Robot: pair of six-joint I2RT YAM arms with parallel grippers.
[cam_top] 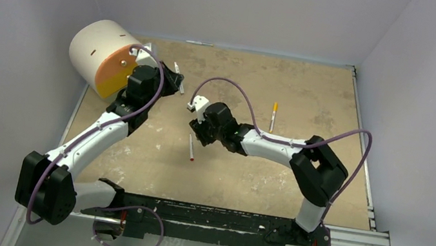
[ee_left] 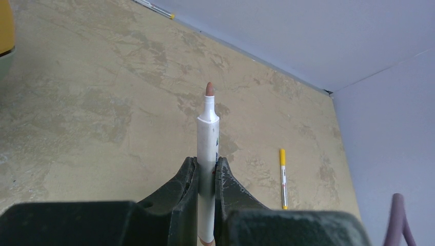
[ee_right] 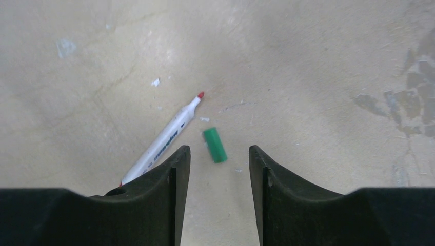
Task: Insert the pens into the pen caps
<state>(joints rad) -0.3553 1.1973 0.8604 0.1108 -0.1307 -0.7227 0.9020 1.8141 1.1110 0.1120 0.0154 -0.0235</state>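
My left tool (ee_left: 206, 174) is clenched on a white pen (ee_left: 208, 134), its brown-orange tip free and pointing away from me. My right tool (ee_right: 219, 164) hangs released above the green cap (ee_right: 214, 145), which lies on the desk (ee_right: 308, 61) just beside the red-tipped pen (ee_right: 166, 138). I judge the step is picking up that cap. I should come straight down, straddle it across its width, and keep clear of the pen alongside.

cap (ee_right: 214, 145) beside pen (ee_right: 166, 137), both on table (ee_right: 308, 61)
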